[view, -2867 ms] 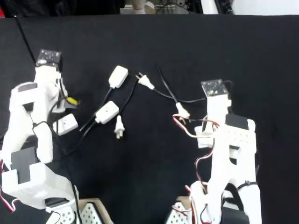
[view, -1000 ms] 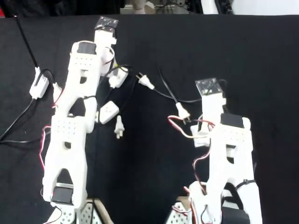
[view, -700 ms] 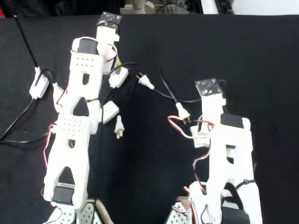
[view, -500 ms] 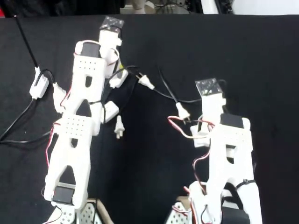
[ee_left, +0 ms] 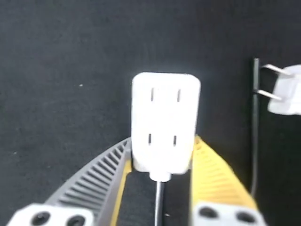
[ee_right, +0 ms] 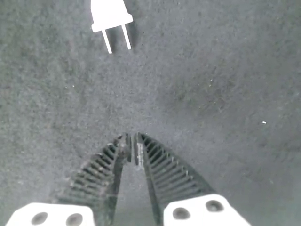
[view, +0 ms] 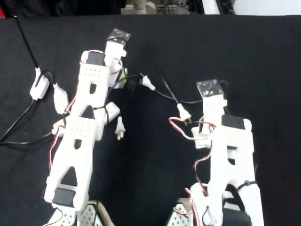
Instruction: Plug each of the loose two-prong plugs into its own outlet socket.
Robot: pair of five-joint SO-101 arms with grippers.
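We have swung our left gripper (ee_left: 162, 141) to the upper middle and are closing it on the outlet socket (ee_left: 165, 117) — the loose plug (ee_left: 286, 90) beside it comes next; right gripper (ee_right: 131, 141) closed, empty.

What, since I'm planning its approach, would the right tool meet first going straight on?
Probably the bare table top; the white two-prong plug, prongs facing the right tool, sits slightly off that line.

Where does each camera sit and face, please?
High view: above, looking down at the table; left arm and right arm show.
Left wrist view: on the left arm, facing the outlet block; left gripper shows.
Right wrist view: on the right arm, facing a plug; right gripper shows.
Shared: high and left wrist views show a second plug.
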